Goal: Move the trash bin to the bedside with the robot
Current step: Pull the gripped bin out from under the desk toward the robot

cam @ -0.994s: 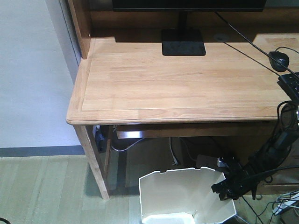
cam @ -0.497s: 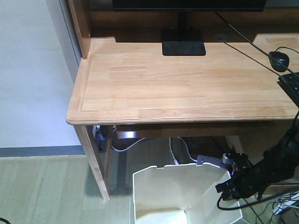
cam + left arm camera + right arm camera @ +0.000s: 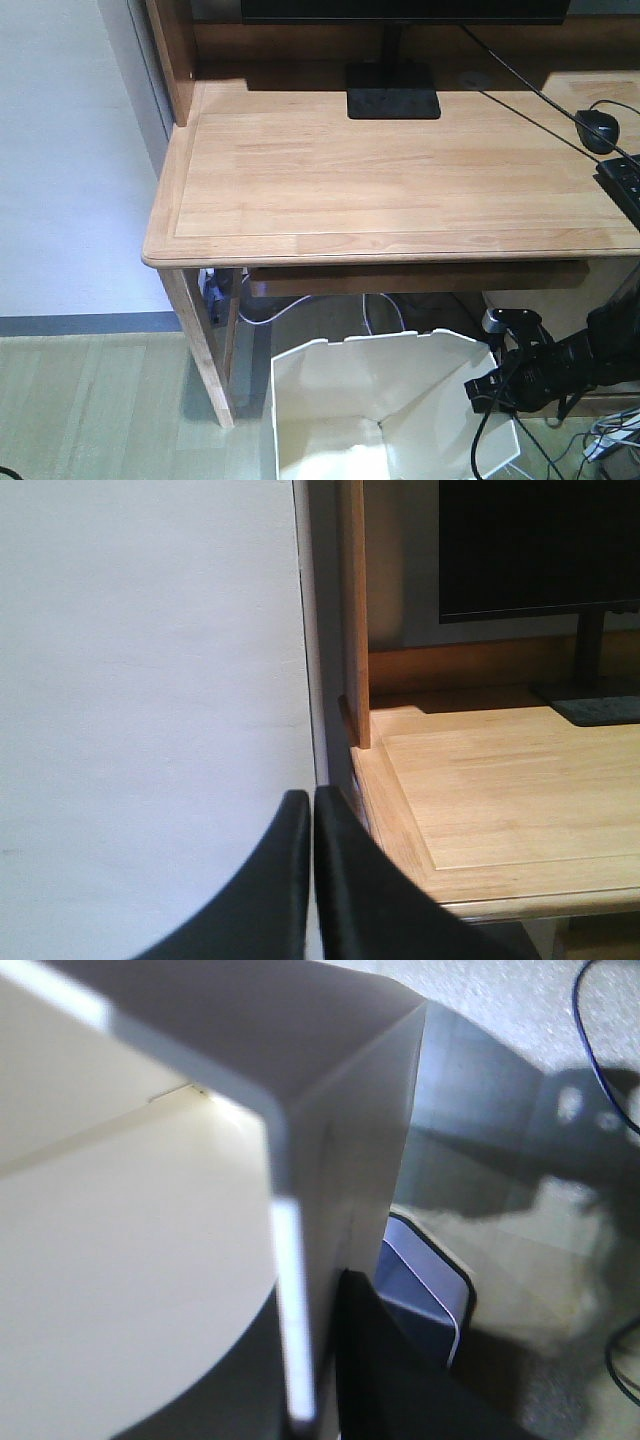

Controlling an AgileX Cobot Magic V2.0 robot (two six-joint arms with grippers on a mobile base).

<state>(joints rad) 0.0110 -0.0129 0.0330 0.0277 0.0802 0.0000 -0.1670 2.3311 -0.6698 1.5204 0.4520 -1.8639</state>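
The white faceted trash bin (image 3: 380,400) is held up off the floor near the front edge of the light wooden desk (image 3: 400,180). My right gripper (image 3: 482,392), on a black jointed arm, is at the bin's right rim. In the right wrist view the thin white bin wall (image 3: 150,1230) runs between the two fingers of the right gripper (image 3: 300,1360), which is shut on it. My left gripper (image 3: 312,805) is shut and empty, held up in front of the white wall beside the desk's left end. The bed is out of view.
A monitor stand (image 3: 392,100), a mouse (image 3: 597,128) and a keyboard corner (image 3: 622,185) lie on the desk. The desk leg (image 3: 205,350) stands left of the bin. Cables (image 3: 610,432) lie on the floor at right. A bluish-grey box (image 3: 430,1290) sits beside the bin.
The bin has moved up and a little left, with my right gripper on its rim. The left gripper shows no earlier frame.
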